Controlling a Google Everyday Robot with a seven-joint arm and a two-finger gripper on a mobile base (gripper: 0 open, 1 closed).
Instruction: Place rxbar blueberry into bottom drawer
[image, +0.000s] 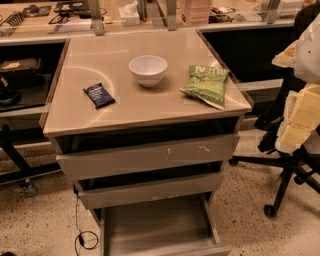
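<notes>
The rxbar blueberry (99, 95), a small dark navy wrapper, lies flat on the left part of the cabinet top (150, 107). The bottom drawer (157, 225) is pulled out, and its plain flat floor shows with nothing on it. The two upper drawers (150, 157) stand slightly ajar. My gripper (296, 120) shows as pale white and yellow arm parts at the right edge of the view. It is higher than the cabinet top, well to the right of it, and far from the bar.
A white bowl (148, 69) stands mid-top and a green chip bag (206, 85) lies at the right of the top. An office chair base (285, 175) stands to the right of the cabinet. A cable (82, 235) lies on the floor at the left. A cluttered counter (150, 15) runs behind.
</notes>
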